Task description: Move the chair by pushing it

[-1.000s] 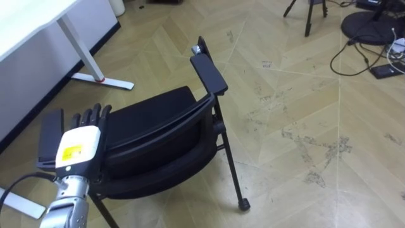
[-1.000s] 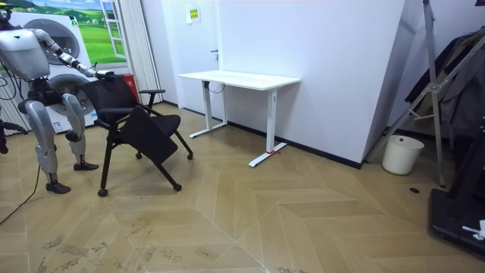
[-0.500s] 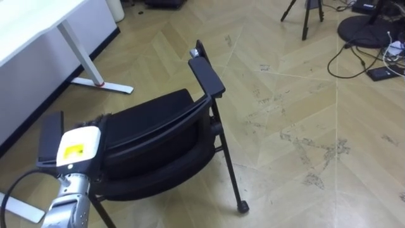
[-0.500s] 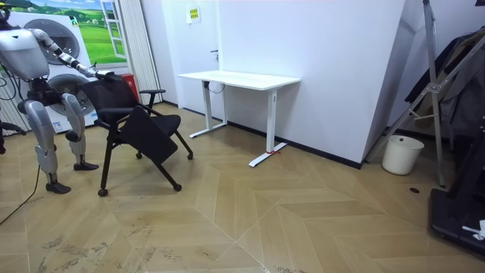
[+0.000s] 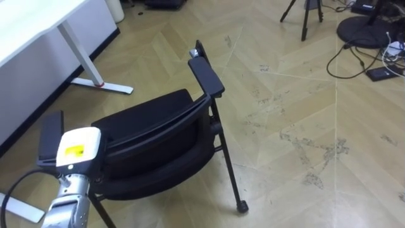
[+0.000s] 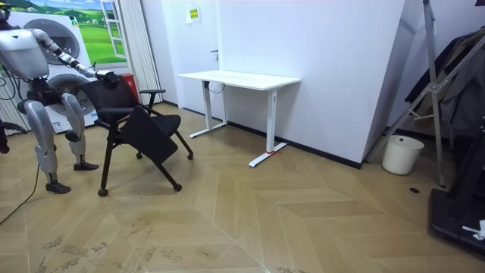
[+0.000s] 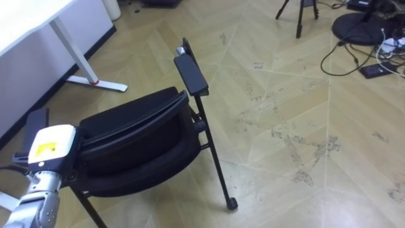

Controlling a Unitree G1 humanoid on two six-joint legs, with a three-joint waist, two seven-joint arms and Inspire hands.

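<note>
Left hand (image 5: pixel 76 149) has settled further onto the chair (image 5: pixel 158 136) than a second ago. Back then its front end stuck up clear above the backrest, and now that part is tucked out of sight past the backrest's top edge. So honestly I can't tell if the hand is clamped on the backrest or just leaning on it. All I get is the back of the hand, up against the rear of the backrest at the end nearest the white surface (image 5: pixel 25 19).

Chair itself is black, with armrests, and stands on the wood floor (image 5: pixel 304 126) near the white surface but clearly apart from it. The surface's foot (image 5: pixel 101 81) lies on the floor between the two. One armrest (image 5: pixel 205 75) runs along the chair's side away from the surface, and a castor (image 5: pixel 242 206) on that same side touches the floor.

From the room view the robot stands upright on the far side of the chair from the surface, left arm stretched out to the top of the backrest. The chair's seat is about level.
</note>
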